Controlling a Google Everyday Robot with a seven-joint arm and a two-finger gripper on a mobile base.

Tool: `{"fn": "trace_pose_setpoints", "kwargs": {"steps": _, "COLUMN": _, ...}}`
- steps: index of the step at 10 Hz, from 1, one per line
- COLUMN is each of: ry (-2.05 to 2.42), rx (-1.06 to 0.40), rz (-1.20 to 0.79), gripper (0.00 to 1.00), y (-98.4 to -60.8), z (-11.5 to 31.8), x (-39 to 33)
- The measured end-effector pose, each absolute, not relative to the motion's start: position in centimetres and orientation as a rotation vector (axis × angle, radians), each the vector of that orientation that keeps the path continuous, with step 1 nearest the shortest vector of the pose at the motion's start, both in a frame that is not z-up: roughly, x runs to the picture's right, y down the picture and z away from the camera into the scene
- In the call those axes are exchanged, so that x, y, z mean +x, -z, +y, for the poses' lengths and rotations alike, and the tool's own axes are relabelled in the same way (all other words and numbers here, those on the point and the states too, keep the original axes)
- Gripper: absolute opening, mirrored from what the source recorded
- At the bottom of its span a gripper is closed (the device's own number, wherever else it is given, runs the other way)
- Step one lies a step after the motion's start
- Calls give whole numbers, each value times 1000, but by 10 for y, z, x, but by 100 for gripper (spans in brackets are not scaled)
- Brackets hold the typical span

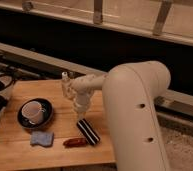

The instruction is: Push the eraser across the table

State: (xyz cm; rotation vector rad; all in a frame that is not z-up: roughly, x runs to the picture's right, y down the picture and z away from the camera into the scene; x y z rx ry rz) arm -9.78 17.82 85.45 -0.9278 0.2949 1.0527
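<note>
The eraser (89,132), a small black block with white stripes, lies slantwise on the wooden table (50,92) near its front right part. My gripper (81,113) points down from the white wrist, and its tip sits just above and behind the eraser's far end. Whether it touches the eraser I cannot tell. The bulky white arm (135,115) fills the right side of the view and hides the table's right edge.
A white cup (34,111) stands on a dark saucer (22,120) at the left. A blue pad (42,138) lies in front of the saucer. A reddish-brown oblong object (75,142) lies just left of the eraser. Dark rails run behind the table.
</note>
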Motion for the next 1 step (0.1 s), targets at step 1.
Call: {"fn": "trace_pose_setpoints", "kwargs": {"steps": 1, "ry": -1050, "rx": -929, "rz": 296, "gripper": 0, "y": -853, "z": 179, "x": -98}}
